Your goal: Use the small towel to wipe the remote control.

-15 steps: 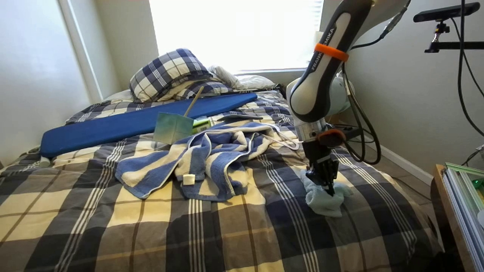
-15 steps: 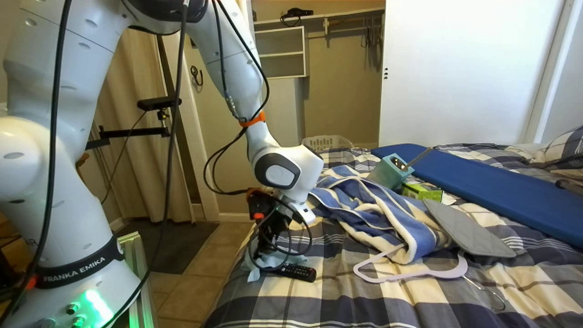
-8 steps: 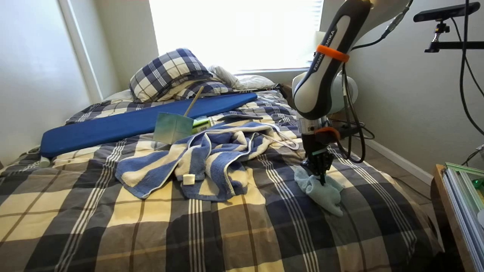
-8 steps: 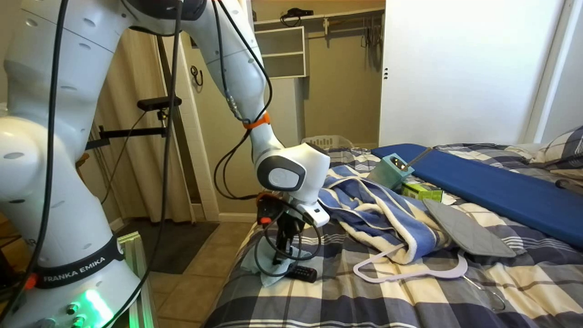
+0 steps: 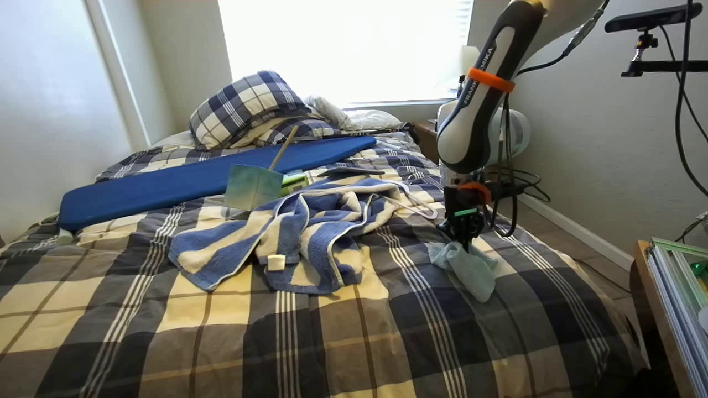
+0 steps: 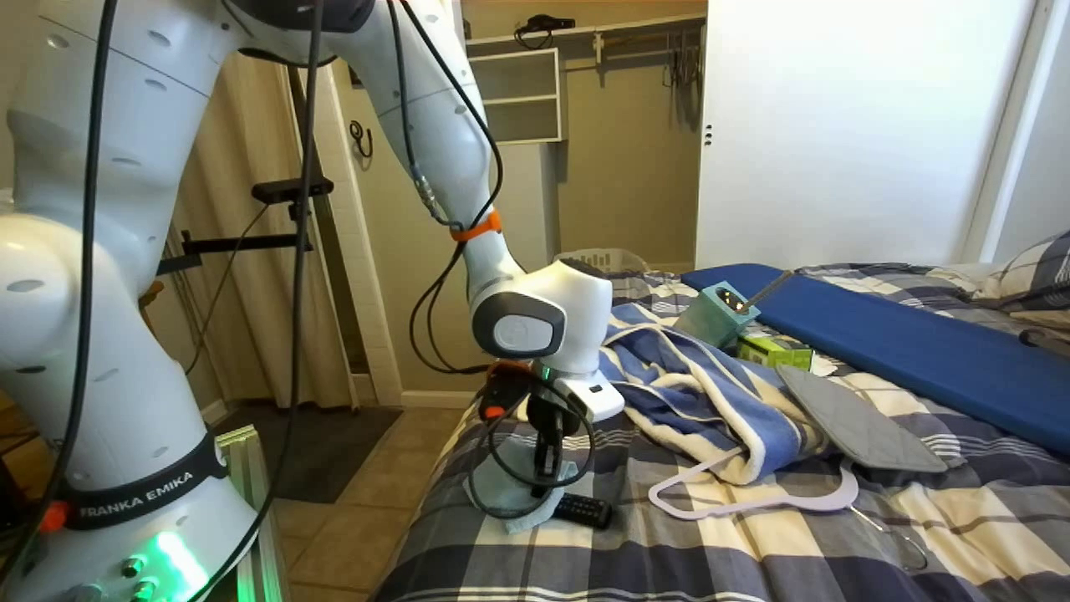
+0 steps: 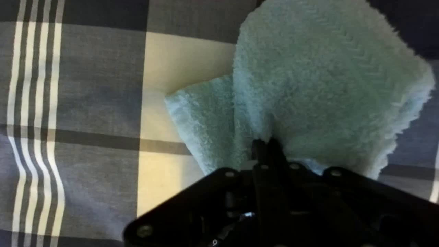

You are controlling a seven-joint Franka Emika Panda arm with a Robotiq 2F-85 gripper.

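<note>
Plaid bedding (image 5: 221, 342) covered the bed beneath a bright window (image 5: 343, 50). On it, near the edge beside the robot's base, lay the remote control (image 6: 583, 510), visible only in an exterior view: one end showed, and the small towel (image 7: 319, 96) hid the rest. Whether the cloth lay over that hidden part or merely stood in front, I could not tell.

The wipe itself seemed to be the step in hand. Done well, it called for letting the loose cloth carry the contact, with light downward pressure and short strokes along the length toward the exposed end. A hard push would probably skid the remote over such soft bedding, and low fingertips might snag on its keys.

The gripper (image 7: 266, 141) pointed down, its fingers drawn nearly together on a pinched fold of the small towel; the remainder fanned out loosely below. Well apart from the remote lay a hanger (image 6: 756, 507) and a striped towel (image 6: 694, 368), with a long blue board (image 6: 886, 343) beyond.
</note>
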